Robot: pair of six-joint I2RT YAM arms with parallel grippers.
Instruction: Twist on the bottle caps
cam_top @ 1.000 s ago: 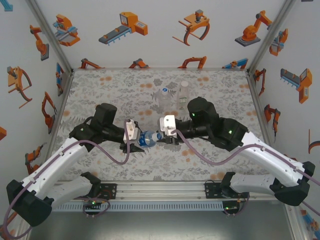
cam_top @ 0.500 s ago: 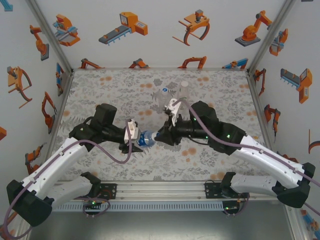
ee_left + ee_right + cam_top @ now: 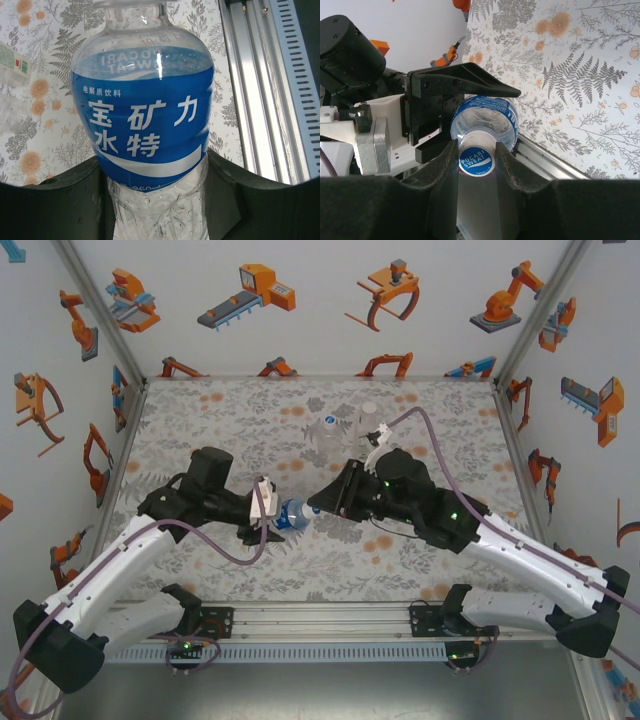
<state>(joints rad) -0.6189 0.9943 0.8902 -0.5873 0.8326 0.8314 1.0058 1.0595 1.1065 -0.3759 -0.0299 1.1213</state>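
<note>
Inspection from the remote station, both arms engaged on one item.

1. The blue-label bottle (image 3: 150,125) is held on its side over the near middle of the bench (image 3: 200,420), between the two arms. Its neck points toward the right arm. The label is blue with white Chinese characters, and the clear ribbed lower body sits between the holding fingers.

2. The left fingers (image 3: 70,205) are clamped on the lower body of that bottle, one on each flank. I see no gap between the pads and the plastic. In the right wrist view, the same fingers show as black bars above and below the bottle.

3. The cap (image 3: 476,161) sits on the mouth of the bottle, facing the right wrist camera end-on. It has a white rim and a blue top with white lettering. I cannot tell how far it is threaded on.

4. The right fingers (image 3: 445,180) are pinched on the cap, touching its rim from both sides.

5. Two other clear bottles (image 3: 328,437) (image 3: 368,423) stand upright just beside each other toward the far middle of the bench, well apart from both arms.

6. An aluminium rail (image 3: 260,100) runs along the near edge of the bench, behind the held bottle in the left wrist view.
</note>
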